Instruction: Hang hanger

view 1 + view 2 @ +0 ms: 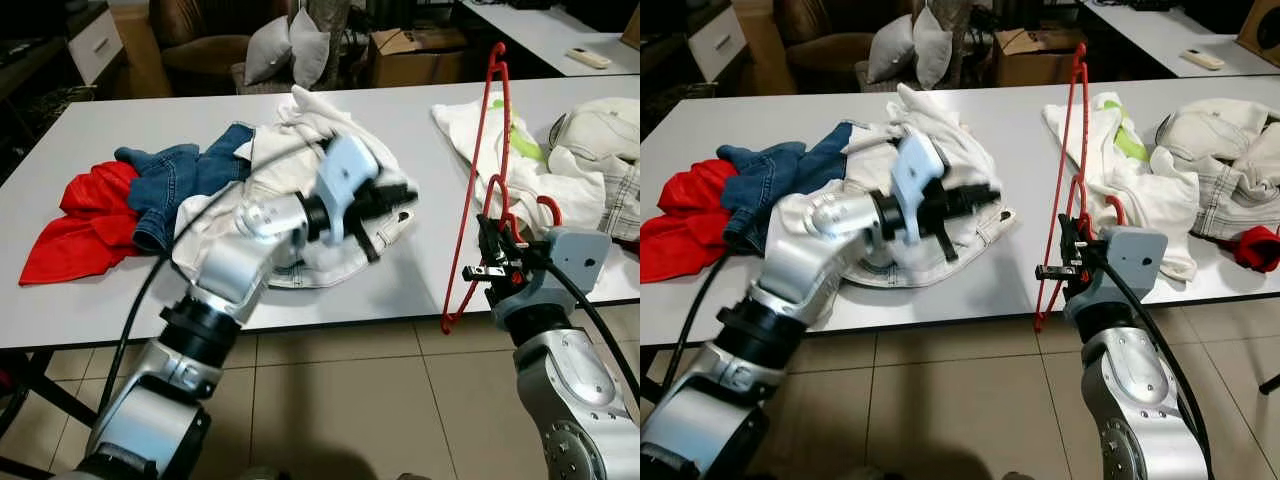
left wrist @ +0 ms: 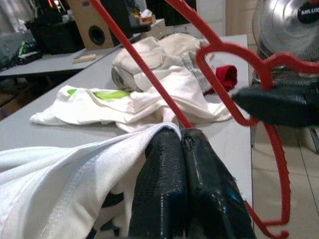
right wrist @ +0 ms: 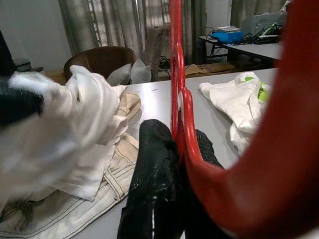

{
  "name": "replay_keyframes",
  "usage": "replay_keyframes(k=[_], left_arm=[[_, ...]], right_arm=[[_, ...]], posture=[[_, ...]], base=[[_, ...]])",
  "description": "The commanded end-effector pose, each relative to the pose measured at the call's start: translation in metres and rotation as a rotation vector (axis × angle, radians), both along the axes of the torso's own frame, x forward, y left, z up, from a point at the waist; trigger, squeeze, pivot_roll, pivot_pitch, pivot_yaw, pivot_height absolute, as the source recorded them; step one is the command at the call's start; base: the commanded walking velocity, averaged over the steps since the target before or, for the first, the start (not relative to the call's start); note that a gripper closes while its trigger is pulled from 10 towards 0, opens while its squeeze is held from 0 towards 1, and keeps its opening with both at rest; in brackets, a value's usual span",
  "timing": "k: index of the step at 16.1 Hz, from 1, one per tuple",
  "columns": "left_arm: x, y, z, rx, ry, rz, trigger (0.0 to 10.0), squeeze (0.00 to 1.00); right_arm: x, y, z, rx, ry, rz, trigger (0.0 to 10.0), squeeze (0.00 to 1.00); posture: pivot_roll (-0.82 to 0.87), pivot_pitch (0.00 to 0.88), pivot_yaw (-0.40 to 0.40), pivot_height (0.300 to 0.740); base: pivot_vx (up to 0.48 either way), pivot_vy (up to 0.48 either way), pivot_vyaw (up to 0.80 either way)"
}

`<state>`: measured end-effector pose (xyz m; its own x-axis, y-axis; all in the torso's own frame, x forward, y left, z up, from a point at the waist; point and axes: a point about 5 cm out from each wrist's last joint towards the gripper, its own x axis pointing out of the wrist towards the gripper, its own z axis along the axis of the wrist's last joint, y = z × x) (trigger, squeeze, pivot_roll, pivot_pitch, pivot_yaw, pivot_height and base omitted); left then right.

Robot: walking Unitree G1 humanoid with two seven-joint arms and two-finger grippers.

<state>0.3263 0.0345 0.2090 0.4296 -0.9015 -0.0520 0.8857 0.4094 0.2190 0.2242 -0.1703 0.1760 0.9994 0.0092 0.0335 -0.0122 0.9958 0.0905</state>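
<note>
Status, midway: my right gripper (image 1: 497,262), centre-right of frame, clamped the upright red hanger (image 1: 478,190); my left gripper (image 1: 385,205) pinched the white garment (image 1: 300,130), still unhung.

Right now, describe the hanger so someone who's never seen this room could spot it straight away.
Start at the long white table strewn with clothes, then go to its near edge on the robot's right. There the right gripper holds a thin red hanger almost on end, its frame rising above the tabletop beside a white garment with a green patch. It is the only rigid wire-like red shape; the other red things are soft cloth.
</note>
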Motion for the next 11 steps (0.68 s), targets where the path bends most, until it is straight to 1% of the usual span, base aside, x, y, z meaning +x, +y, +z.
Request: replay_keyframes(k=[1,2,3,4,6,7,8,10,11], left_arm=[[0.003,0.001,-0.002,0.033,-0.033,0.053,7.1,0.0],[0.004,0.002,-0.006,0.033,0.013,0.051,10.0,0.0],[0.002,0.002,-0.007,0.043,0.016,0.038,10.0,0.45],[0.001,0.003,-0.011,0.063,0.018,0.038,10.0,1.0],[-0.002,0.004,-0.013,0.057,0.035,0.033,10.0,1.0],[-0.006,0.002,-0.015,0.067,0.042,0.001,10.0,1.0],[-0.017,-0.002,-0.022,0.125,0.047,-0.086,10.0,1.0],[-0.025,-0.003,-0.027,0.149,0.04,-0.119,10.0,1.0],[-0.03,-0.003,-0.028,0.122,0.059,-0.149,10.0,0.7]], right_arm=[[-0.001,-0.005,0.008,-0.013,-0.039,-0.037,10.0,0.0],[-0.001,-0.009,0.008,-0.006,-0.04,-0.061,10.0,0.0],[-0.002,-0.011,0.008,-0.002,-0.04,-0.072,10.0,0.0],[-0.002,-0.017,0.007,0.001,-0.035,-0.099,10.0,0.0],[-0.003,-0.024,0.005,-0.007,-0.019,-0.115,10.0,0.0],[-0.005,-0.035,0.001,-0.037,0.028,-0.125,10.0,0.0],[-0.009,-0.05,-0.004,-0.088,0.095,-0.115,10.0,0.0],[-0.015,-0.059,-0.004,-0.12,0.121,-0.077,10.0,0.0],[-0.02,-0.061,-0.004,-0.141,0.134,-0.052,10.0,0.0]], posture=[[-0.13,0.0,0.071,0.74],[-0.13,0.0,0.071,0.74],[-0.13,0.0,0.072,0.74],[-0.14,0.0,0.075,0.74],[-0.14,0.0,0.077,0.74],[-0.15,0.0,0.078,0.74],[-0.15,0.0,0.079,0.74],[-0.16,0.0,0.081,0.74],[-0.17,0.0,0.084,0.74]], base=[[0.0,0.0,0.0],[0.0,0.0,0.0],[0.0,0.0,0.0],[0.0,0.0,0.0],[0.0,0.0,0.0],[0.0,0.0,0.0],[0.0,0.0,0.0],[0.0,0.0,0.0],[0.0,0.0,0.0]])
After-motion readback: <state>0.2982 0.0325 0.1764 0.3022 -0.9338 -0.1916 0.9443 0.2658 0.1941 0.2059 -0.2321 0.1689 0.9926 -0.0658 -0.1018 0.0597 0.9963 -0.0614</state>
